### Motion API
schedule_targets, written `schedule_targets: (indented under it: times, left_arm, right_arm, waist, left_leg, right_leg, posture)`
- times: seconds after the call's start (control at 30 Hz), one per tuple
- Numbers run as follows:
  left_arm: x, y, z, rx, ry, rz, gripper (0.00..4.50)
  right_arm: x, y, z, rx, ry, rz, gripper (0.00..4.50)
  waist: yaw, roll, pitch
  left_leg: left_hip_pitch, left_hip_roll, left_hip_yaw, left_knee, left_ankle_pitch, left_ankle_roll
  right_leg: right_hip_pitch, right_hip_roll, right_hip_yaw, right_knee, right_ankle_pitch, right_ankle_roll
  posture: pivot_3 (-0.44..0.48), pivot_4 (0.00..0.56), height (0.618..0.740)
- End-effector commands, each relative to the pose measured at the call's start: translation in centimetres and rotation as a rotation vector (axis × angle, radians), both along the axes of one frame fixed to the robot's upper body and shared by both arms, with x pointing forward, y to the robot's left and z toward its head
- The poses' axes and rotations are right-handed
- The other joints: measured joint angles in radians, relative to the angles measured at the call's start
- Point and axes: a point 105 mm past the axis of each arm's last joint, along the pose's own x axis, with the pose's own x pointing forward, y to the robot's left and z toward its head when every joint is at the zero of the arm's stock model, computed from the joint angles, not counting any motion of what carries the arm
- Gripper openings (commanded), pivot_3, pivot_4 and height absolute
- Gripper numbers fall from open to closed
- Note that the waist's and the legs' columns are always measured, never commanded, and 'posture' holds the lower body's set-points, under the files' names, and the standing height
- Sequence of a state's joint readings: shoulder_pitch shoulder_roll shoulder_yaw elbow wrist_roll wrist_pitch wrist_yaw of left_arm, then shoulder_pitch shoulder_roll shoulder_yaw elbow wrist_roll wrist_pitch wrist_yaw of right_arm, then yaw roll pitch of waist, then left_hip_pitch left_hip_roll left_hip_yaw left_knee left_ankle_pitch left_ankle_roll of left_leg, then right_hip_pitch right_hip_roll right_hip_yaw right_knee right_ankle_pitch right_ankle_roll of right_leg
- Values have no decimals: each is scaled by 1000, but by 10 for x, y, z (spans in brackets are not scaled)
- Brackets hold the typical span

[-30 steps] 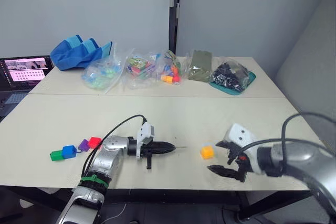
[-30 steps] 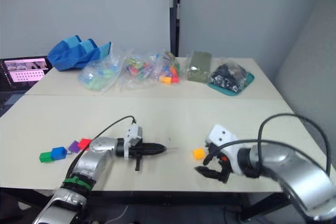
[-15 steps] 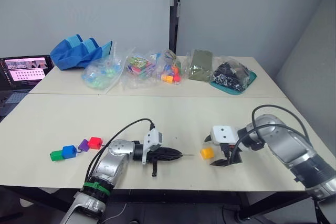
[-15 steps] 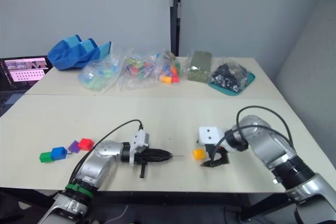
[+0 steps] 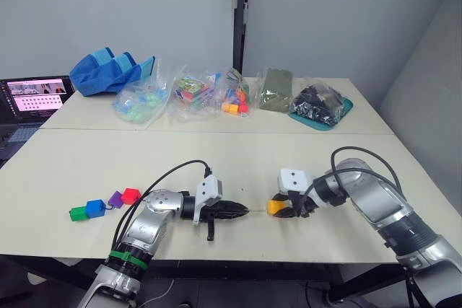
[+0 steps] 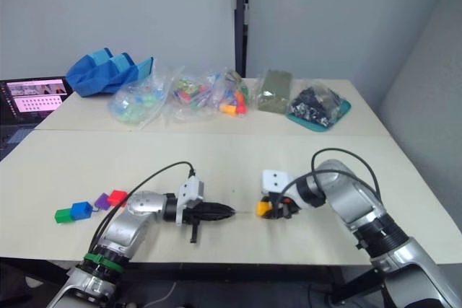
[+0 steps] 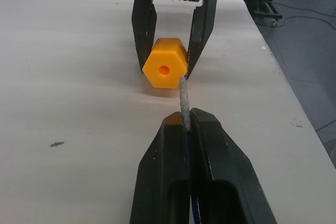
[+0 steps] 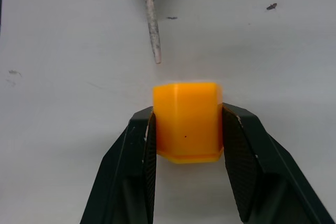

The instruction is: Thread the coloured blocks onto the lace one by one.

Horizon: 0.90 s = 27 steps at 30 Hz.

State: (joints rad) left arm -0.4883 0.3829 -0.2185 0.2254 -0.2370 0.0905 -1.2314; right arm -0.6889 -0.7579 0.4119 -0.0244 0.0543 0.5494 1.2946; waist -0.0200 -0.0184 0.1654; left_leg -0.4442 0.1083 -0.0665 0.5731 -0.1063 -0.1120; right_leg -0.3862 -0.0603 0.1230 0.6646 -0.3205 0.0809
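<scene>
We seem to be in a lab or test room: bare grey walls (image 5: pixel 130 12) and plain pale tables (image 5: pixel 216 149) pushed together. A laptop (image 5: pixel 32 99) sits at the side, and bags of toy pieces (image 5: pixel 188 95) line the far table.

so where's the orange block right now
The orange block sits near the table's front edge between the right gripper's jaws, facing the lace tip held by the left gripper.

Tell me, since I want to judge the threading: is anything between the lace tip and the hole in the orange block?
Nothing visible. The left gripper pinches the lace tip, which points at the orange block held by the right gripper. The gap between them is bare table, though the tip sits slightly beside the hole.
</scene>
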Motion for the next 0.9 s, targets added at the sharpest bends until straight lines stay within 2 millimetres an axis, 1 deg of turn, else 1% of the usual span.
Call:
schedule_targets:
  times: [0.03, 0.17, 0.33, 0.6, 0.83, 0.9]
  left_arm:
    - [2, -4, 12, -6, -50, -10, 0]
    - [2, -7, 12, 6, -54, -19, 0]
    - [4, -9, 9, 22, -58, -24, 0]
    - [14, -15, 8, 46, -78, -5, 0]
    - [13, -21, 0, 72, -64, -14, 0]
    - [13, -24, 1, 63, -65, -16, 0]
  right_arm:
    - [-1, 1, 5, 10, -14, -39, 1266]
    - [-2, 1, -1, 12, -9, -73, 1266]
    - [-3, 2, -1, 14, -11, -74, 1266]
    - [-3, 2, -3, 13, -13, -75, 1266]
    - [-6, 2, -5, 10, -2, -69, 1266]
    - [-6, 2, -4, 12, 0, -69, 1266]
  waist:
    - [5, 0, 0]
    - [8, 0, 0]
    - [7, 0, 0]
    - [7, 0, 0]
    - [7, 0, 0]
    - [7, 0, 0]
  left_leg:
    - [0, 0, 0, 0, 0, 0]
    - [0, 0, 0, 0, 0, 0]
    - [0, 0, 0, 0, 0, 0]
    - [0, 0, 0, 0, 0, 0]
    - [0, 0, 0, 0, 0, 0]
    - [0, 0, 0, 0, 0, 0]
  right_leg:
    - [0, 0, 0, 0, 0, 0]
    - [0, 0, 0, 0, 0, 0]
    - [0, 0, 0, 0, 0, 0]
    - [0, 0, 0, 0, 0, 0]
    - [0, 0, 0, 0, 0, 0]
    - [0, 0, 0, 0, 0, 0]
  posture:
    - [0, 150, 740]
    - [0, 150, 740]
    - [0, 150, 740]
    - [0, 150, 740]
    - [0, 150, 740]
    - [0, 150, 740]
